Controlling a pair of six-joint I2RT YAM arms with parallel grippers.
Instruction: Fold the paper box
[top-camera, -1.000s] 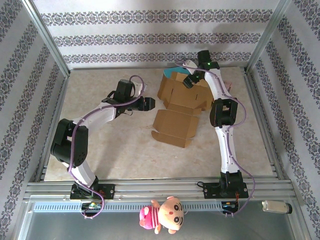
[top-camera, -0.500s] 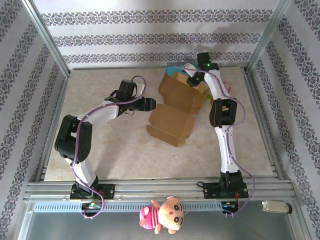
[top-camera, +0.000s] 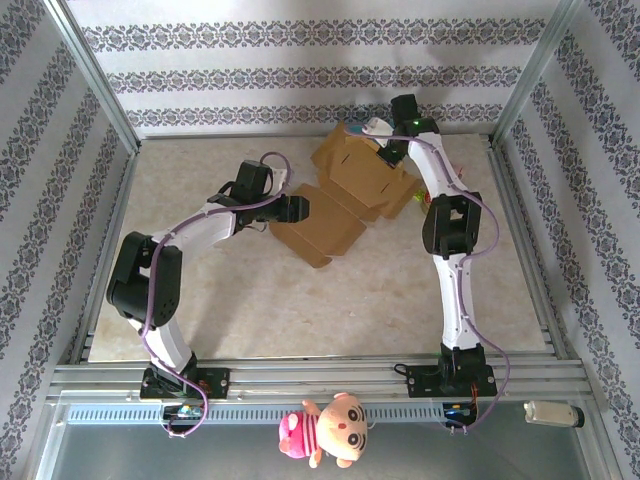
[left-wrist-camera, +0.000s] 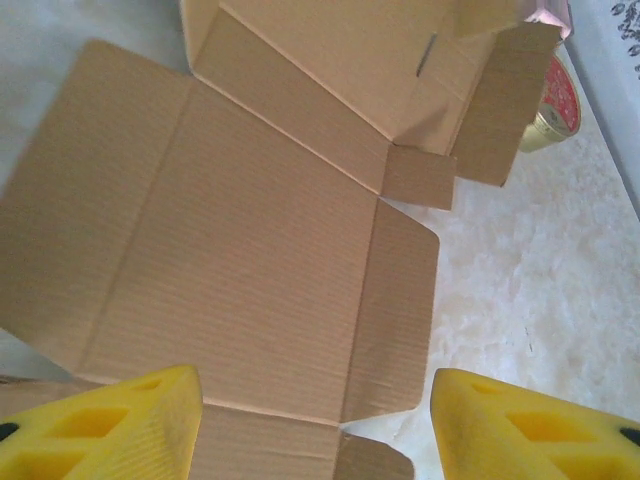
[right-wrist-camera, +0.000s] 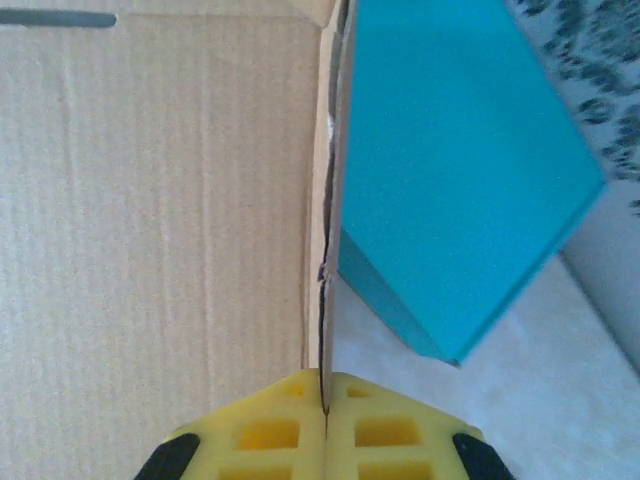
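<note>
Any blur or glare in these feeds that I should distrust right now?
Top external: evenly lit, sharp, no glare on the paper box. Left wrist: box creases crisp mid-frame, its left edge and the left tool soft. Right wrist: very close, soft throughout; wallpaper behind the teal box blurred.

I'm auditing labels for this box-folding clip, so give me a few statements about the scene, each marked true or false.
1. The right tool is shut on an edge of the cardboard box. True.
2. The left tool grips a flap of the cardboard box. False: its fingers stand wide apart over a flat panel and hold nothing.
3. A teal box sits right beside the pinched edge. True.
4. The cardboard box is folded shut. False: its panels are spread open.
5. The plush toy lies on the cardboard. False: it lies well apart from it, at the bottom of the top view.
</note>
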